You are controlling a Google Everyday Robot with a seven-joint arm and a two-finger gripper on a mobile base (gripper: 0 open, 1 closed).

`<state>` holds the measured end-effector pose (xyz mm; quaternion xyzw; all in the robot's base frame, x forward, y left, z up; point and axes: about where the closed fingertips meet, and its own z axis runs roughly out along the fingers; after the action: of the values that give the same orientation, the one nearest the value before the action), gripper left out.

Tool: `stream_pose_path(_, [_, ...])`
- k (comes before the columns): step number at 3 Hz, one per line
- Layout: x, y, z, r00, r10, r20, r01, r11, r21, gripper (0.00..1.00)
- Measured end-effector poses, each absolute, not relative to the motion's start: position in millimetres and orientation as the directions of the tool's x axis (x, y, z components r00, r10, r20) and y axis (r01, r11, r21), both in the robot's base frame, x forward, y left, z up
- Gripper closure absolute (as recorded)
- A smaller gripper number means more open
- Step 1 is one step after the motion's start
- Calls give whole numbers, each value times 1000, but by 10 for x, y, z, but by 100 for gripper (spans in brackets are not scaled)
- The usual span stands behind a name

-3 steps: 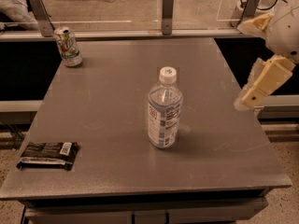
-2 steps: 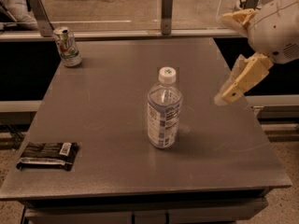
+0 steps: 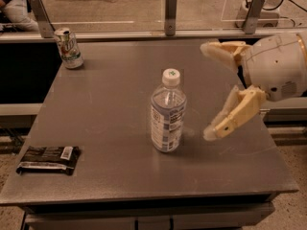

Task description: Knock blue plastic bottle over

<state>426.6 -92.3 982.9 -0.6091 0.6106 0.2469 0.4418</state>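
The blue plastic bottle [image 3: 168, 114] stands upright near the middle of the grey table [image 3: 110, 104]. It has a white screw cap and a blue-white label. My gripper [image 3: 207, 90] is to the right of the bottle, above the table, a short gap away and not touching it. Its two cream fingers are spread wide apart, one fingertip [image 3: 211, 49] up at cap height and the other fingertip [image 3: 211, 132] low near the bottle's label. Nothing is between them.
A green-and-white drink can [image 3: 68, 48] stands at the table's far left corner. A dark snack packet [image 3: 49, 159] lies at the front left edge. A glass barrier with metal posts [image 3: 171, 11] runs behind the table.
My gripper has moved left across the table's right side toward the bottle. The bottle still stands in the same place.
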Motion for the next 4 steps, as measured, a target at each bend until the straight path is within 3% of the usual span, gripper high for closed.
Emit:
stream_pose_path(1, [3997,-716,9755,108,-430,-897,-977,121,-176,0])
stream_pose_path(3, [3974,-679,9780,109,-424,-899,-978,118,-174,0])
stream_pose_path(4, [4093,-709,9579,119,-359,-926,-968,165,-188,0])
